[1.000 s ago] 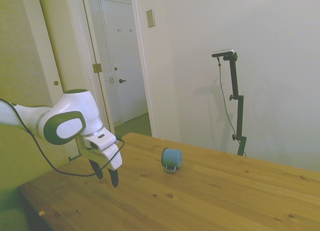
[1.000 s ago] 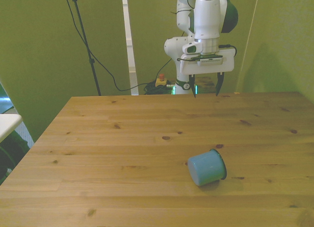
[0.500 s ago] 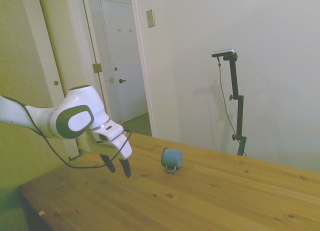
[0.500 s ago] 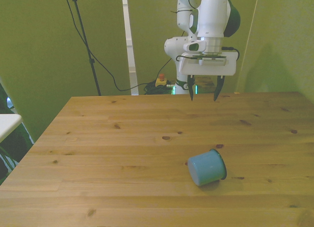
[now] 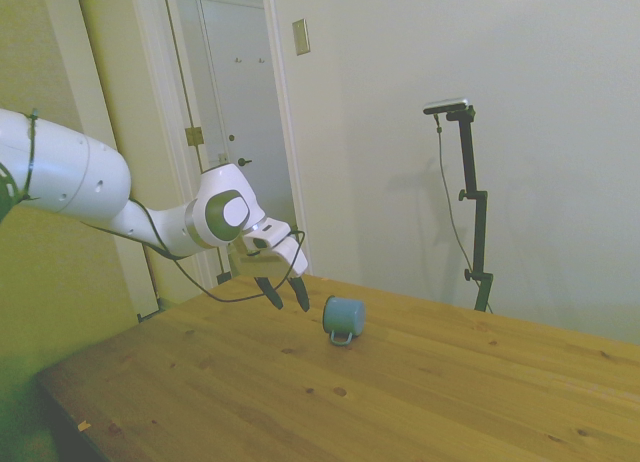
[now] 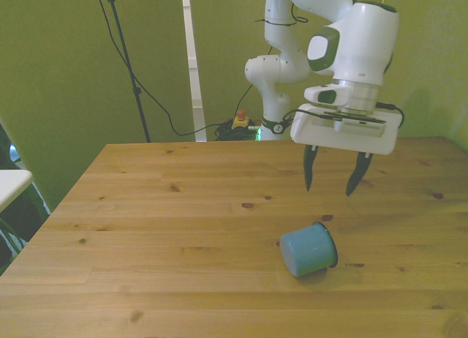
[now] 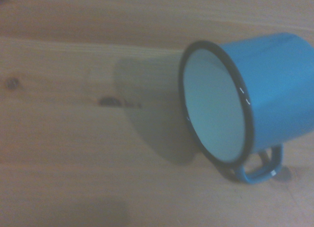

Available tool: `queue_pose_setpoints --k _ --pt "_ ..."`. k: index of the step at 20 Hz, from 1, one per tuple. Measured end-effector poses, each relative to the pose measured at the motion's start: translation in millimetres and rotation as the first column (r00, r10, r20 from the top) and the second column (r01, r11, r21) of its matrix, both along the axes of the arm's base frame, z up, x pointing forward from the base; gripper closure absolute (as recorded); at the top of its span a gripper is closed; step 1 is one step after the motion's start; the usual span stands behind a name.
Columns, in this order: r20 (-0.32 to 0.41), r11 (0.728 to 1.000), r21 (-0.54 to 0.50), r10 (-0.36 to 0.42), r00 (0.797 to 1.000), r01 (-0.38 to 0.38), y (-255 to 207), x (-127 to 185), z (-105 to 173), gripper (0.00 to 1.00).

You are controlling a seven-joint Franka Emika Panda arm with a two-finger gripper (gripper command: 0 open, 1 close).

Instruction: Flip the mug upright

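The light blue mug [image 6: 308, 249] lies on its side on the wooden table [image 6: 183, 228], its flat base sideways to the front camera. From the side, the mug [image 5: 343, 319] rests with its small loop handle down against the wood. The wrist view looks into the mug [image 7: 245, 104], showing a pale inside, a dark rim and the handle underneath. My gripper [image 6: 333, 180] hangs open above the table, a short way behind the mug and empty. In the side view the gripper [image 5: 287, 295] sits just left of the mug, apart from it.
A dark cable loops from the arm near the gripper. A white door and a wall plate stand behind the table in the side view. A white surface edge [image 6: 11, 183] shows at the front view's left.
The arm has reached out from the table's far edge toward the mug, carrying the open gripper slightly higher and closer to it. The mug has not moved.
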State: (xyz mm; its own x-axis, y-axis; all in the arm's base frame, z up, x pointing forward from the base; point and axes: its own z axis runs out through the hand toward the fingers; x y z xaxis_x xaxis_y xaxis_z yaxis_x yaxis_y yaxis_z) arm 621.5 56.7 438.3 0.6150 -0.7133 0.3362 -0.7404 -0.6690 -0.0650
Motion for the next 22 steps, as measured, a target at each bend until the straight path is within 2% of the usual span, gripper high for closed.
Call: queue_pose_setpoints --k 1,5,8,12,17,22 --pt "0.002 1.000 -0.013 -0.026 1.000 0.026 3.7 11.7 9.3 0.00" --pt "0.015 0.997 -0.081 -0.001 1.000 0.002 6.4 20.2 6.4 0.00" --pt "0.017 0.987 -0.159 0.009 1.000 -0.006 12.3 30.9 -12.7 0.00" --pt "0.029 0.961 -0.275 0.005 1.000 0.004 16.9 45.4 -39.8 0.00" --pt "0.070 0.895 -0.444 -0.009 0.997 0.040 27.1 51.8 -46.5 0.00" --pt "0.113 0.807 -0.582 -0.037 0.993 0.096 20.2 58.0 -60.9 0.00"
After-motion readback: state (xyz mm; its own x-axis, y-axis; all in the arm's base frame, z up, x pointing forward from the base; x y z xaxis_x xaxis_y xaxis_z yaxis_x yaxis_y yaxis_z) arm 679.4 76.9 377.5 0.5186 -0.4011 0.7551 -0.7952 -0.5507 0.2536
